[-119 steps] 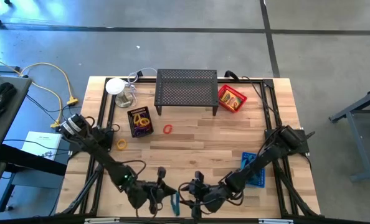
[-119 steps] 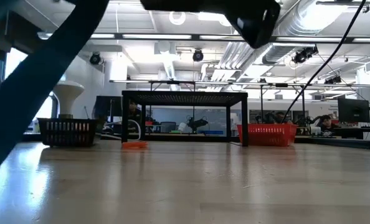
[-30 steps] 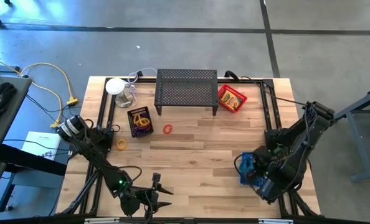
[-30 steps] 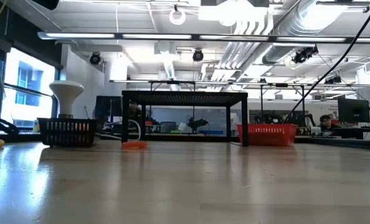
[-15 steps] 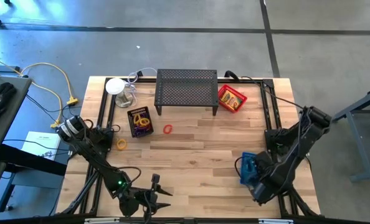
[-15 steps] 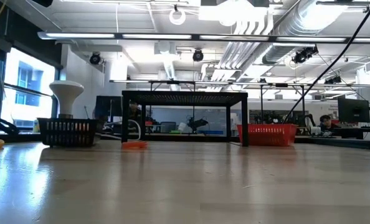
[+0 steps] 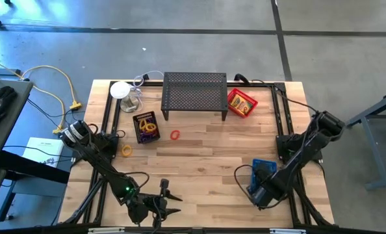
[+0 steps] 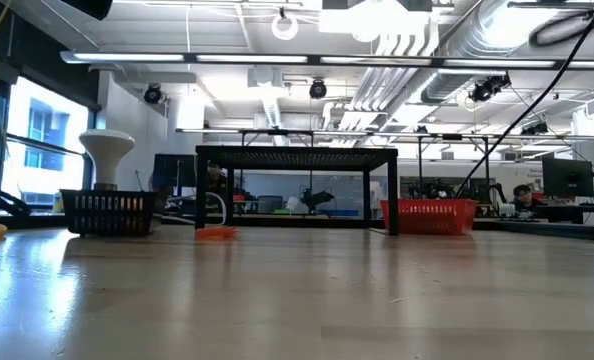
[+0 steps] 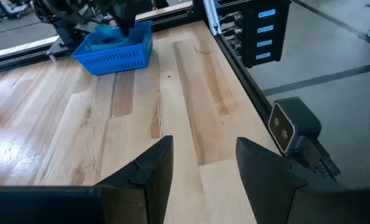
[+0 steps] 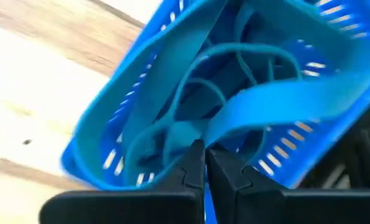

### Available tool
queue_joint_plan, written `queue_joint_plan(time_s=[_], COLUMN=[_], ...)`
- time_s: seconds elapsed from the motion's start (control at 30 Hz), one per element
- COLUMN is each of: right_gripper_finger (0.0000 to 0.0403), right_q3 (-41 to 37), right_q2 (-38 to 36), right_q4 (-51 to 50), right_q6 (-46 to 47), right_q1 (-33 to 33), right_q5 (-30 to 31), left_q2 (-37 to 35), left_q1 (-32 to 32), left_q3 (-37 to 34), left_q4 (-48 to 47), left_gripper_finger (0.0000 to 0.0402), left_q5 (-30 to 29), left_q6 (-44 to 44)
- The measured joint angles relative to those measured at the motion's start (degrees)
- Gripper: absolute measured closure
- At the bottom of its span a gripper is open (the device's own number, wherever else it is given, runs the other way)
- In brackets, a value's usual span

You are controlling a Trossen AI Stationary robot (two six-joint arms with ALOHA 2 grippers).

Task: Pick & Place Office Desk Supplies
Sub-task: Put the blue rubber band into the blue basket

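High view first, going from the left: the left gripper (image 7: 165,200) sits at the near edge of the table (image 7: 199,156) with its fingers (image 9: 149,168) partly open and nothing between them. A little farther in on the left, a yellow ring (image 7: 127,150) lies loose on the wood, and beyond it the black mesh tray (image 7: 146,127) holds a few purple and orange rings. An orange-red ring (image 7: 175,135) lies on bare wood just past that tray, near the front of the big perforated stand (image 7: 194,94). At the far right of the stand the red mesh tray (image 7: 242,102) carries a yellow item I can't read clearly. On the near right the blue mesh tray (image 7: 264,173) has several thin loops (image 10: 235,87) lying inside, and the right gripper (image 7: 257,192) hangs just over its near end with its fingers (image 10: 194,165) pressed together, holding a blue band. By my reckoning the sorting is well along: the other loops are binned and the trays partly filled, while the two stray rings on the left are what's left to gather.
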Motion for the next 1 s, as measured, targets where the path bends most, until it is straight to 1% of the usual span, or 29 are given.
queue_joint_plan(time_s=[0.07,0.17,0.33,0.47,0.57,0.67,0.83,0.9,1.0], right_gripper_finger=[0.0399,0.0399,0.0399,0.0388,0.0358,0.0314,0.0240,0.0220,0.0201], right_q3=[-2.5,-4.6,-5.4,-5.4,-5.4,-5.4,-5.4,-5.4,-5.4], right_q2=[0.0,0.0,0.0,0.0,0.0,0.0,-0.2,-0.8,-2.4], right_q4=[3.4,4.9,6.1,8.3,9.3,9.2,6.2,4.4,1.7], right_q6=[-0.3,-0.2,2.9,1.0,-0.1,0.0,-3.2,-3.3,-3.1], right_q1=[-0.8,-1.6,-1.5,-1.5,-1.5,-1.5,-1.5,-1.8,-1.9], right_q5=[-1.3,-3.0,-2.1,-4.5,-4.9,-4.8,-9.0,-11.0,-11.6], left_q2=[0.0,0.0,0.0,0.0,0.0,0.0,0.0,0.0,0.0], left_q1=[0.0,0.0,0.0,0.0,0.0,0.0,0.0,0.0,0.0], left_q3=[0.0,0.0,0.0,0.0,0.0,0.0,0.0,0.0,0.0], left_q4=[0.0,0.0,0.0,0.0,0.0,0.0,0.0,0.0,0.0], left_gripper_finger=[0.0234,0.0234,0.0234,0.0234,0.0234,0.0234,0.0234,0.0234,0.0234], left_q5=[0.0,0.0,0.0,0.0,0.0,0.0,0.0,0.0,0.0], left_q6=[0.0,0.0,0.0,0.0,0.0,0.0,-0.7,-0.8,-0.8])
